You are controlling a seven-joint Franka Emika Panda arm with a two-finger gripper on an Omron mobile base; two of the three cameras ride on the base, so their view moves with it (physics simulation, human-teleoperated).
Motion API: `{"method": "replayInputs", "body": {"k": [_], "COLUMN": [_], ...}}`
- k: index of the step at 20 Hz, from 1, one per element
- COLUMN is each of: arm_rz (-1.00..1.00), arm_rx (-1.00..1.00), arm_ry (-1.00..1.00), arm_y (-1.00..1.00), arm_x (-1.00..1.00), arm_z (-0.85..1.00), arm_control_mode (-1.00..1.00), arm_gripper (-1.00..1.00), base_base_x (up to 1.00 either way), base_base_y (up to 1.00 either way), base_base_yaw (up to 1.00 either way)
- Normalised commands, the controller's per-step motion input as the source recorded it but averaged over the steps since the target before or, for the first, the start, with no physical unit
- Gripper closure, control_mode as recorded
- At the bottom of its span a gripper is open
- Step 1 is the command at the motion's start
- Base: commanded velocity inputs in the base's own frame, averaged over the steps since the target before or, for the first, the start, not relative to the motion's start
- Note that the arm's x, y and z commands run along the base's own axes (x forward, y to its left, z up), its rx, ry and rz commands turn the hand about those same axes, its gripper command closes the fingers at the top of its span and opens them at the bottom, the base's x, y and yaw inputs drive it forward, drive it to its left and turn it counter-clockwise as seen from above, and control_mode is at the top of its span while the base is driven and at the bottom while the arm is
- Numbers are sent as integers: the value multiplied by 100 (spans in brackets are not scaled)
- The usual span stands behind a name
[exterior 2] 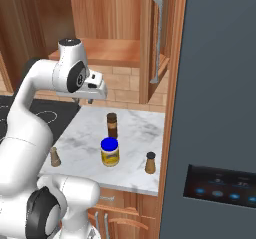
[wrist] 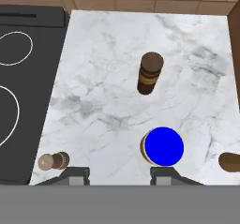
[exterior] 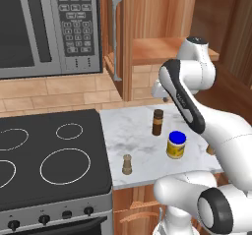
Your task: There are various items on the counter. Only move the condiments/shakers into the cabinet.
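Up top in the right base view, the cabinet [exterior 2: 107,50] stands open, its plank shelf bare, door and silver handle swung to the right of the frame. Below it spreads the marbled tabletop [wrist: 108,78], all four items still on it, so I judge the job is at its opening step: picking a first target.

The yellow blue-lidded jar [wrist: 162,146] sits low and right of centre in the hand view, right above one fingertip. The dark brown cylinder [wrist: 150,73] stands mid-frame. The beige shaker [wrist: 53,161] waits at lower left, near the stovetop [wrist: 23,78]; the dark-topped shaker [exterior 2: 150,162] is near the front edge.

The claw [wrist: 118,174] hangs high above, fingers spread and empty. Next it needs to shift right over the jar, then descend.
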Motion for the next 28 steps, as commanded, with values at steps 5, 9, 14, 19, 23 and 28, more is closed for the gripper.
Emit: {"method": "replayInputs", "body": {"k": [5,9,14,19,23,28], "arm_rz": [0,-5,-14,-19,-14,-13], "arm_rx": [0,0,0,-1,-2,0], "arm_ry": [1,0,0,-2,-9,-1], "arm_y": [-3,-16,-29,-16,-4,-12], "arm_x": [-7,-39,-50,-14,8,26], "arm_z": [-33,-84,-100,-74,-34,-14], "arm_control_mode": [-100,-100,-100,-100,-100,-100], "arm_gripper": [-100,-100,-100,-100,-100,-100], "base_base_x": [0,0,0,0,0,0], "base_base_y": [0,0,0,0,0,0], "base_base_yaw": [0,0,0,0,0,0]}}
